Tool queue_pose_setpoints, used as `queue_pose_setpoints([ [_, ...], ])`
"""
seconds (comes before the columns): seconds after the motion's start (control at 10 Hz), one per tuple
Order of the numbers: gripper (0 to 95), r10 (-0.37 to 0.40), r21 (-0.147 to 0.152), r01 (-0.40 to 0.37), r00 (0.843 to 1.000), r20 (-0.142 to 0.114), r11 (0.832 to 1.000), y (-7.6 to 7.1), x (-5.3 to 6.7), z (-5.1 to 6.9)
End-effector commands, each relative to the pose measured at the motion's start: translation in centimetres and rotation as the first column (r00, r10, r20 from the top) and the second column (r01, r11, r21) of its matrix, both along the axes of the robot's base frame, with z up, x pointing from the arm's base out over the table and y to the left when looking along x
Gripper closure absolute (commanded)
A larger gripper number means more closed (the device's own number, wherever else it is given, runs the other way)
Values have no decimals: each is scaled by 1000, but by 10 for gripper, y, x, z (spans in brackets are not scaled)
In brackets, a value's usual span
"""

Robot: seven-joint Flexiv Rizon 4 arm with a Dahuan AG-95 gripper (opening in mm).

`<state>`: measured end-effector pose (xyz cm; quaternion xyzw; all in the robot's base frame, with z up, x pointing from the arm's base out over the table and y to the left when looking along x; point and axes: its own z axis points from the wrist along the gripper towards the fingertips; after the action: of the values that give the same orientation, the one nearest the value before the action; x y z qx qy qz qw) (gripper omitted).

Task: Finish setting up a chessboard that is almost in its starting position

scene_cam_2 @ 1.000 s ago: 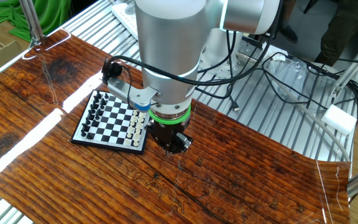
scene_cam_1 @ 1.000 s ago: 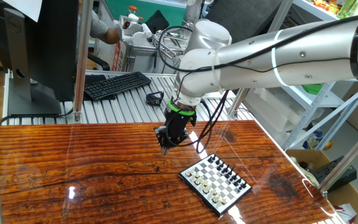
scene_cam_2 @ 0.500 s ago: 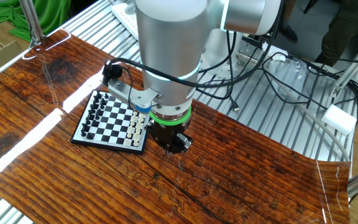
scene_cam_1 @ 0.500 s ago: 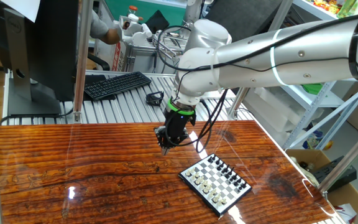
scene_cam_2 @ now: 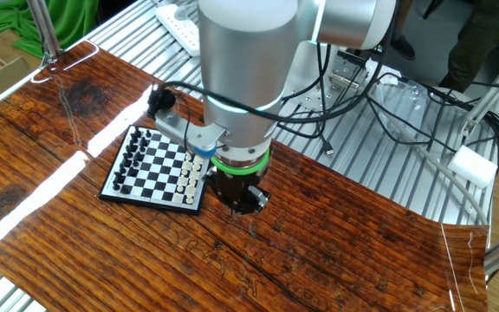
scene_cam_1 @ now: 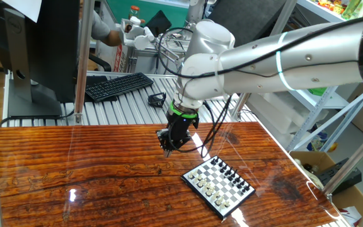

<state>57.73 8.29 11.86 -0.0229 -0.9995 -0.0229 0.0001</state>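
The chessboard (scene_cam_1: 218,183) is a small black-and-white checkered board with a dark rim. It lies on the wooden table at the right, with rows of tiny white and black pieces along two opposite sides. It also shows in the other fixed view (scene_cam_2: 156,166). My gripper (scene_cam_1: 167,150) points straight down well above the wood, to the left of the board's near corner. In the other fixed view the gripper (scene_cam_2: 236,206) hangs just off the board's white-piece side. Its dark fingers look pressed together. I see no piece between them.
A black keyboard (scene_cam_1: 118,86) and a monitor (scene_cam_1: 40,47) stand on the metal bench behind the wooden table (scene_cam_1: 74,170). Cables (scene_cam_2: 397,108) lie on the bench. A person's hand (scene_cam_1: 109,33) shows at the back. An upright metal post (scene_cam_1: 80,60) stands at the table's rear edge.
The arm's upper links have shifted slightly to the right. The gripper stays at almost the same spot beside the board. The board and pieces have not moved.
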Motion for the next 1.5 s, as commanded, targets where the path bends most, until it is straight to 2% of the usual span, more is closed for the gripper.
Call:
queue_pose_setpoints([
  [0.1, 950, 2, 3, -2, 1000, -14, 1000, 1, 2, 0],
  [0.7, 950, 43, 18, -42, 999, -28, 999, 1, 2, 0],
  [1.2, 950, 43, 25, -43, 999, -20, 999, 1, 2, 0],
  [1.3, 950, 34, 26, -33, 999, -34, 999, 1, 2, 0],
  [1.5, 950, 24, 16, -23, 999, -45, 1000, 1, 2, 0],
])
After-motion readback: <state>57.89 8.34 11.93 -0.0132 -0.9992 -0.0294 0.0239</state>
